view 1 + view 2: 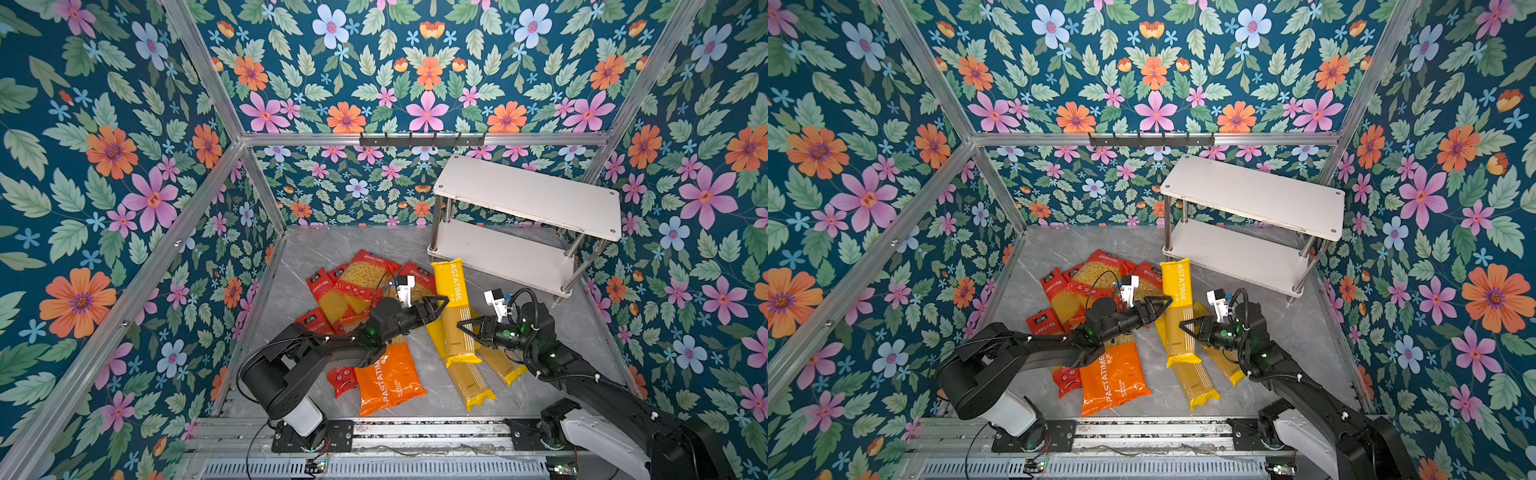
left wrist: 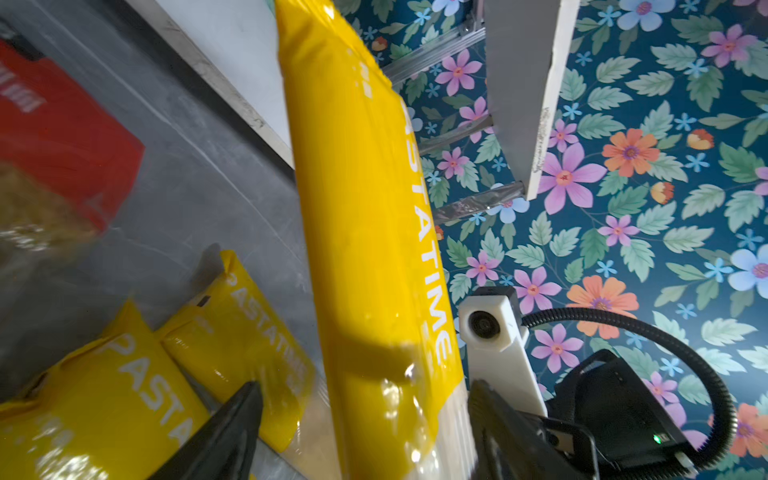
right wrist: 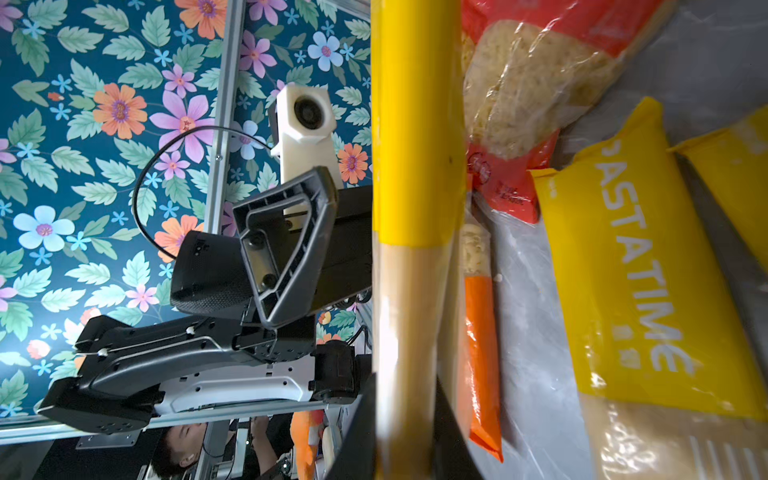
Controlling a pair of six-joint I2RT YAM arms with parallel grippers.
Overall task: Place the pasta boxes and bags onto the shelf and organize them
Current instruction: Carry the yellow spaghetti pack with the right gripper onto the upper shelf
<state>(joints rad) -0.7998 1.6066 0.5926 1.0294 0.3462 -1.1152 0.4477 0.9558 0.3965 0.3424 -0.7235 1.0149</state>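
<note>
Closest to the lens, my right gripper (image 3: pixel 409 449) was clamped on the clear middle of a yellow PASTATIME spaghetti pack (image 1: pixel 451 286). My left gripper (image 2: pixel 365 397) stood wide, straddling it without squeezing. With one narrow pinch, I feared the long pack could swing or slip and catch the shelf (image 1: pixel 528 195). Its printed end reached near the shelf's lower board, beyond both grippers.

yellow pack (image 2: pixel 365 232): glossy plastic film. shelf (image 1: pixel 528 195): matt white boards, shiny chrome posts. floor (image 1: pixel 320 249): smooth, marble-look.
</note>
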